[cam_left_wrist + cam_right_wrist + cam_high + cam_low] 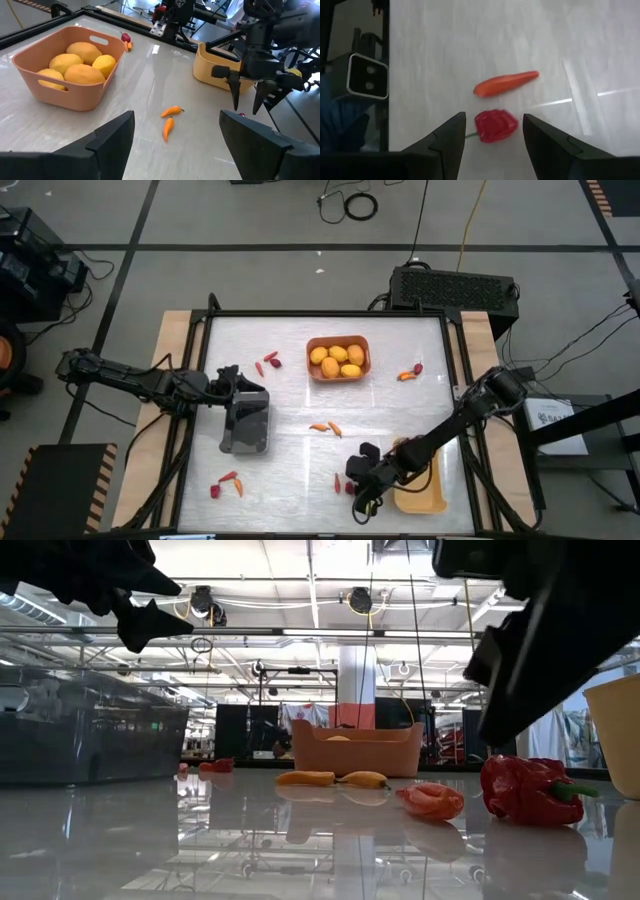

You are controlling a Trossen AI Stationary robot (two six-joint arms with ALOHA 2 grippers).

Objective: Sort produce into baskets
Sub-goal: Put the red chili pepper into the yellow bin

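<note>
The orange basket [338, 370] at the far middle holds several yellow-orange round fruits [335, 358]. The dark grey basket [247, 423] stands at the left, and the yellow basket [420, 498] at the near right. My left gripper [248, 392] is open and empty above the grey basket's far end. My right gripper [492, 132] is open, pointing down. Its fingers stand on either side of a red pepper-like piece [495, 126] lying on the table, with an orange chili [506, 83] just beyond. From the left wrist view my right gripper [247, 102] hangs a little above the table.
Two orange chilis [326, 427] lie mid-table. Red pieces [268, 362] lie left of the orange basket, and an orange piece and a red berry [410, 372] lie to its right. Red and orange pieces [228, 483] lie near left. A black frame edges the table.
</note>
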